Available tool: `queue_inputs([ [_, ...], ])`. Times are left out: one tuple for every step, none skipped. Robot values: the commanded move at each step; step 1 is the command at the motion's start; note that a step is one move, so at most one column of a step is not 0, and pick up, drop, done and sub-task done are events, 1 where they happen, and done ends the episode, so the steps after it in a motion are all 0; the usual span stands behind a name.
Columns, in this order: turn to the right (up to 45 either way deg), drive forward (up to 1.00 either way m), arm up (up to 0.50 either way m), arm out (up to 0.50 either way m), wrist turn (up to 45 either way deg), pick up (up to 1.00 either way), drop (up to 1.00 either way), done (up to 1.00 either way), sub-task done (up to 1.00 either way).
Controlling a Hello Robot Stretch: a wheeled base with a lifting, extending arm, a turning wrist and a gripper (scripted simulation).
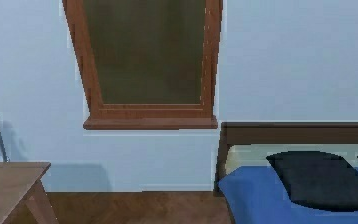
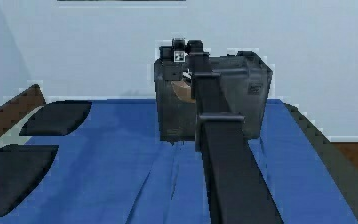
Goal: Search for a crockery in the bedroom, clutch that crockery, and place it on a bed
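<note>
A wood-framed window [image 1: 145, 60] sits in a pale wall [image 1: 287, 60] above dark wooden floor [image 1: 137, 208]. A wooden tabletop [image 1: 12, 180] stands near left, and a blue bed [image 1: 252, 195] with dark pillows [image 1: 317, 175] lies to the right. On the bed stands perhaps a grey cabinet [image 2: 252, 88].

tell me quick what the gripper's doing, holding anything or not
gripper: cannot tell whether it holds anything; a grey box stands right behind its far end.
</note>
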Motion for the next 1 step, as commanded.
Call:
queue_inputs([
  [0.0,0.00,-0.22,0.00,0.0,0.00,0.00,0.00,0.00],
])
